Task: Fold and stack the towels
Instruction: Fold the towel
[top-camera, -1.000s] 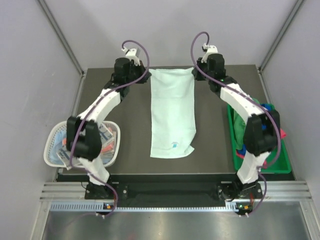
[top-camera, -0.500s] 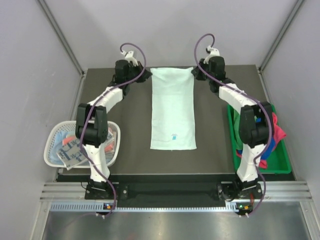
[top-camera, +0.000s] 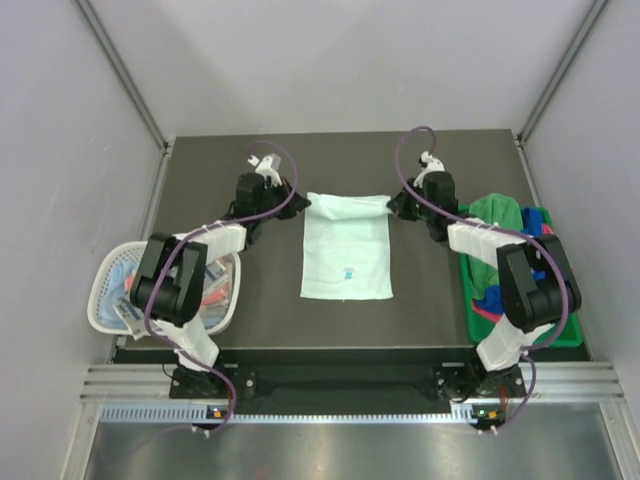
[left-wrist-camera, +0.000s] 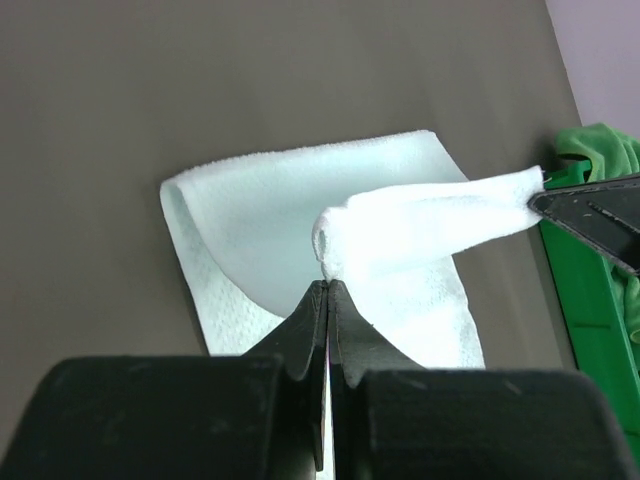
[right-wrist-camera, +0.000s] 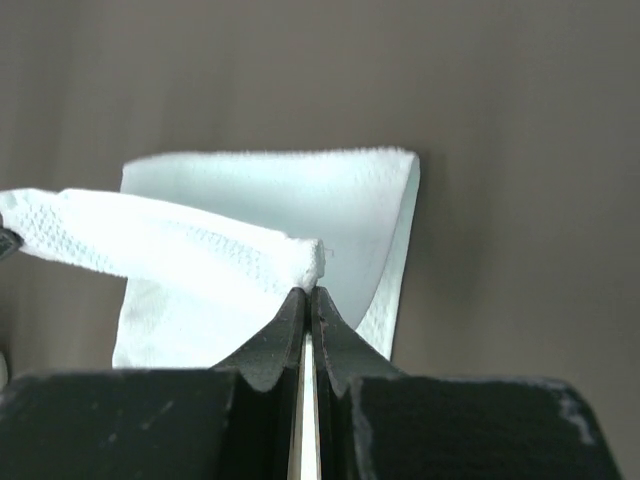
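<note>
My left claw (left-wrist-camera: 328, 288) clenches one pale mint towel (top-camera: 347, 262) corner; my right claw (right-wrist-camera: 307, 293) grips the opposite corner | held edge hangs above bench (top-camera: 220, 170)

Dark table (top-camera: 262, 300): mint towel (top-camera: 346, 262) (far edge raised), white basket (top-camera: 96, 305) left, green bin (top-camera: 556, 338) right.

A dark matte table (top-camera: 340, 165) is spreading out beyond the left gripper (top-camera: 303, 203) and the right gripper (top-camera: 393, 206). Pale grey walls (top-camera: 340, 60) are enclosing it ahead of and outside both, with metal struts (top-camera: 120, 70) running up the corners. Behind them an aluminium rail (top-camera: 340, 385) is catching soft, even light.
</note>
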